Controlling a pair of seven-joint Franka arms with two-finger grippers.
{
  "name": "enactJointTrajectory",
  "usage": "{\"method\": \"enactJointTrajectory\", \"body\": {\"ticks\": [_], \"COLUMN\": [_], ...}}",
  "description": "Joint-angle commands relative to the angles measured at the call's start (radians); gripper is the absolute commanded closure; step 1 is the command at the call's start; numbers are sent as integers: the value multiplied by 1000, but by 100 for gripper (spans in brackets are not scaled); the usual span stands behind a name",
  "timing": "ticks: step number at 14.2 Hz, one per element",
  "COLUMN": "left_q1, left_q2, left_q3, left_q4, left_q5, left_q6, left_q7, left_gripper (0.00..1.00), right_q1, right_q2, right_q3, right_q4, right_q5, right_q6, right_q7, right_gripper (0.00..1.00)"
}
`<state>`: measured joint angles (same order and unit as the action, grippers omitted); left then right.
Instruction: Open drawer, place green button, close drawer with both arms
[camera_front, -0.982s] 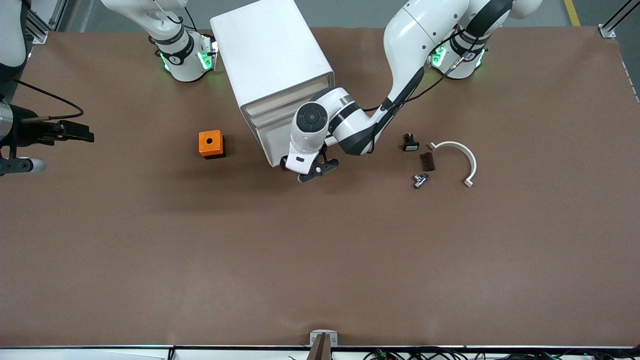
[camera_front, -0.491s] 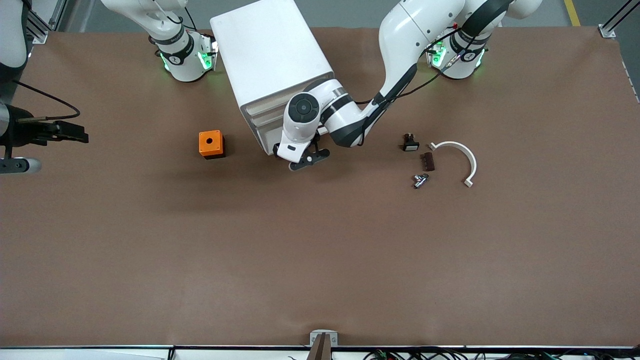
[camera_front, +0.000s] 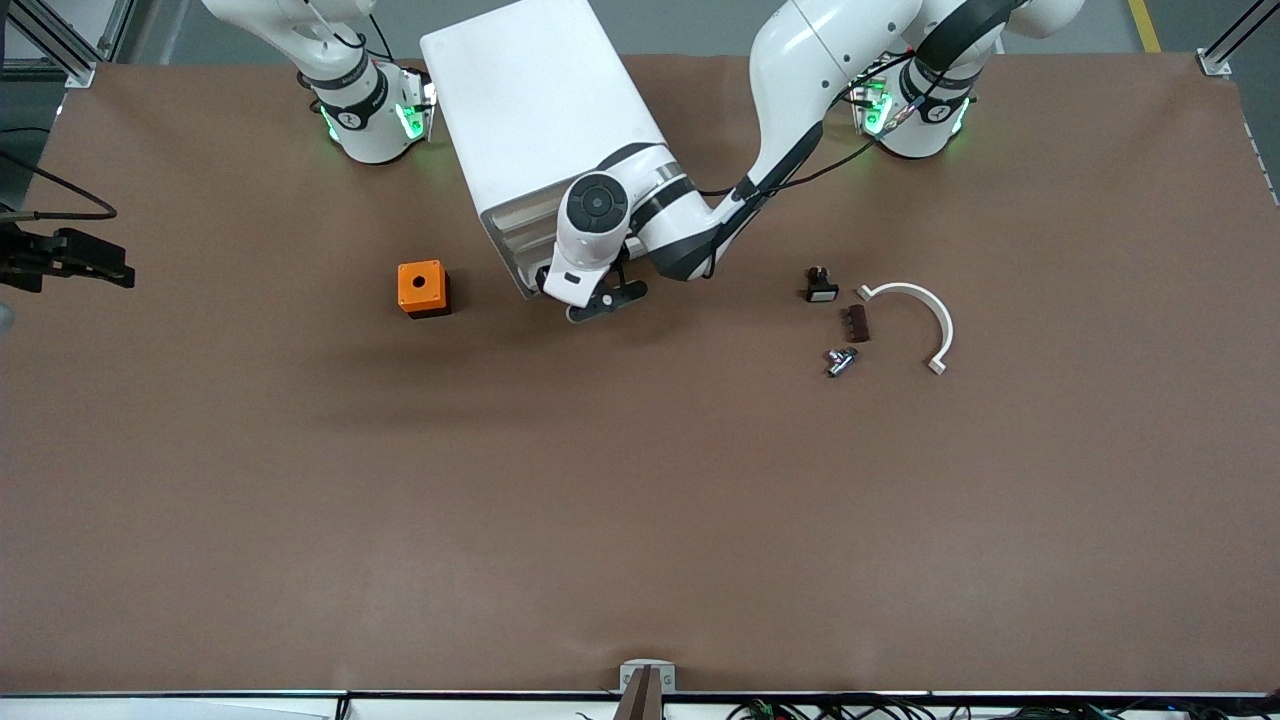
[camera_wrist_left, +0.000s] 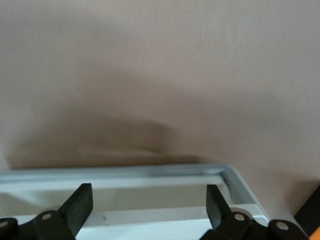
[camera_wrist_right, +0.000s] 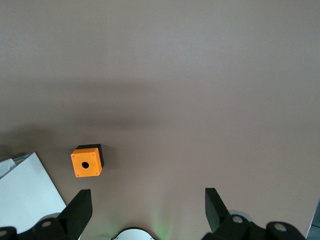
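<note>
The white drawer cabinet (camera_front: 540, 110) stands between the arms' bases. Its low drawer (camera_front: 527, 280) sticks out only a little. My left gripper (camera_front: 592, 302) is at the drawer's front, low over the table, open and empty. In the left wrist view the drawer's grey rim (camera_wrist_left: 150, 171) lies across between the spread fingers of the left gripper (camera_wrist_left: 148, 200). The button is not in view. My right gripper (camera_front: 95, 262) is up in the air at the right arm's end of the table. The right wrist view shows it (camera_wrist_right: 147, 200) open and empty.
An orange box with a hole (camera_front: 423, 288) stands beside the cabinet toward the right arm's end; it also shows in the right wrist view (camera_wrist_right: 86, 163). Toward the left arm's end lie a black-and-white switch (camera_front: 821, 286), a dark brown block (camera_front: 854, 323), a metal fitting (camera_front: 840, 360) and a white curved clip (camera_front: 925, 315).
My left gripper has moved toward the cabinet, and the drawer's front has slid in with it. My right gripper has drawn away toward the right arm's end of the table.
</note>
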<state>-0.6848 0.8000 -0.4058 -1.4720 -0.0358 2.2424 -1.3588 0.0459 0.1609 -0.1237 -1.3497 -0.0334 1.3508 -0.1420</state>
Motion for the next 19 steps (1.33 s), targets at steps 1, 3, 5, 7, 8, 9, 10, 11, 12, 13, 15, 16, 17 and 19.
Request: {"method": "enactJointTrajectory", "body": {"ticks": [1, 3, 5, 7, 8, 9, 10, 11, 12, 13, 15, 16, 17, 19], "left_q1": [-15, -22, -25, -21, -22, -24, -24, -24, -24, -24, -21, -15, -9, 14], "left_q2": [-21, -21, -21, -22, -24, -22, -21, -21, -22, -22, -25, -28, -31, -42], "left_q3": [-5, -5, -5, -5, -5, -5, -4, -4, -4, -5, -4, -4, -4, -2], "left_q4": [-25, -28, -30, -30, -28, -30, -31, -33, -34, -34, -33, -31, -28, -21], "left_q5": [-33, -33, -33, -33, -33, -33, -33, -33, -33, -33, -33, -33, -33, -33], "left_q6": [6, 6, 6, 6, 6, 6, 6, 6, 6, 6, 6, 6, 6, 6], "left_q7": [-8, -6, -6, -6, -8, -5, -8, -9, -8, -5, -6, -8, -8, -8], "left_gripper": [0, 0, 0, 0, 0, 0, 0, 0, 0, 0, 0, 0, 0, 0], "right_q1": [-11, -11, -14, -15, -14, -14, -17, -29, -40, -50, -51, -52, -51, -49], "right_q2": [-8, -14, -43, -60, -66, -67, -66, -66, -66, -66, -67, -70, -84, -104], "right_q3": [13, 13, 12, 10, 10, 10, 7, 4, 4, 4, 6, 6, 6, 7], "right_q4": [17, 18, 8, 4, 4, 4, 1, -8, -20, -23, -23, -23, -25, -28], "right_q5": [-16, -11, 6, 10, 12, 10, 9, 9, 9, 10, 9, 10, 12, 32], "right_q6": [-80, -87, -82, -81, -79, -75, -76, -82, -87, -88, -113, -114, -107, -79], "right_q7": [-10, -10, -10, -10, -10, -8, -8, -7, -7, -7, -7, -7, -7, -8], "right_gripper": [0, 0, 0, 0, 0, 0, 0, 0, 0, 0, 0, 0, 0, 0]}}
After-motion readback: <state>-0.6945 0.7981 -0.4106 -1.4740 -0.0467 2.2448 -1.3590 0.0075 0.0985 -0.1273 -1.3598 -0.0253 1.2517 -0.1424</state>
